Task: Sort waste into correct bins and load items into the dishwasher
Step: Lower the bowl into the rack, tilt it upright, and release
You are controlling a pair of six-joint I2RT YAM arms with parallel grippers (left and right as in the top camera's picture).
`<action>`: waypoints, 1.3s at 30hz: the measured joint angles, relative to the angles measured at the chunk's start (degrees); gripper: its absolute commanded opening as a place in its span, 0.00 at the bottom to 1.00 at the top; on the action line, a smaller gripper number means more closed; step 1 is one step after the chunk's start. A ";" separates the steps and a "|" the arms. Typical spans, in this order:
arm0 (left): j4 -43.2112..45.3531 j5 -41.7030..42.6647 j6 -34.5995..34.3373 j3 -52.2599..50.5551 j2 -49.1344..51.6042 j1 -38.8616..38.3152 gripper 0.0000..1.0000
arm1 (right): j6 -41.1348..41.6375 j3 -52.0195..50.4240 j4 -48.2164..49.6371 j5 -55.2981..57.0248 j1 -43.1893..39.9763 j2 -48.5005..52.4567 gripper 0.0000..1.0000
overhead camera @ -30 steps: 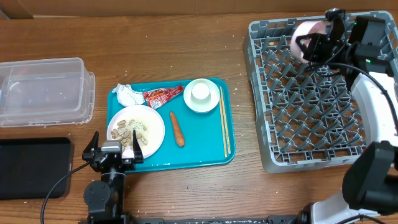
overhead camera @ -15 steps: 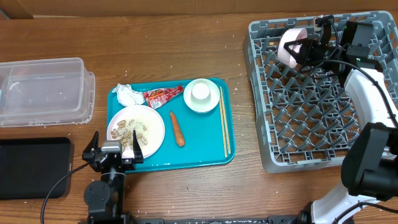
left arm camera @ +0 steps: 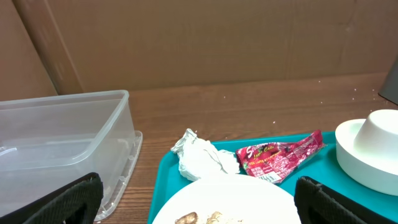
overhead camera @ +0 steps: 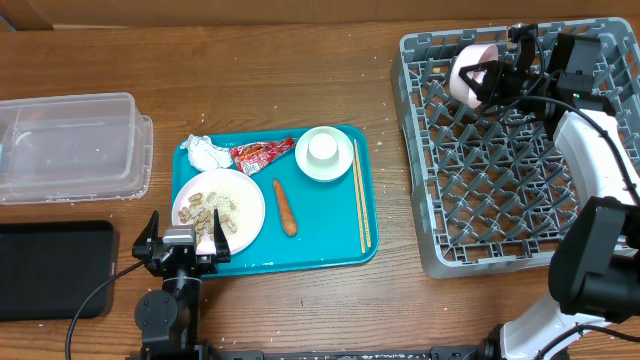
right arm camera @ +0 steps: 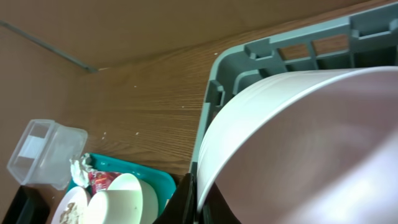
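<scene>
My right gripper (overhead camera: 492, 77) is shut on the rim of a white bowl (overhead camera: 468, 72) and holds it tilted over the far left corner of the grey dish rack (overhead camera: 500, 190). In the right wrist view the bowl (right arm camera: 298, 143) fills the lower right of the frame and its rim sits between my fingers (right arm camera: 189, 199). My left gripper (overhead camera: 186, 246) is open at the near edge of the white plate (overhead camera: 218, 208), which holds beige scraps. The tissue (overhead camera: 205, 152), red wrapper (overhead camera: 262, 153), carrot stick (overhead camera: 285, 206), small cup (overhead camera: 322, 148) and chopsticks (overhead camera: 360, 195) lie on the teal tray.
The clear tub (overhead camera: 70, 145) stands at the left, with the black tray (overhead camera: 55, 268) in front of it. The teal tray (overhead camera: 340, 250) lies between my arms. In the left wrist view the tub (left arm camera: 62, 143) is left of the tissue (left arm camera: 199, 155) and wrapper (left arm camera: 280, 155).
My right gripper has moved left along the rack's far edge with the bowl and is still moving. The left arm has not moved.
</scene>
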 measured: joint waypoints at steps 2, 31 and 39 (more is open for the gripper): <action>0.00 0.02 -0.02 0.00 0.00 0.00 1.00 | -0.02 0.00 -0.07 0.46 0.00 0.28 0.04; 0.00 0.02 0.00 0.00 0.00 0.00 1.00 | 4.31 1.68 -8.11 -0.83 -10.19 1.03 0.36; 0.00 0.02 -0.02 0.00 0.00 0.00 1.00 | 4.48 3.58 -16.85 9.35 -12.02 -5.73 0.79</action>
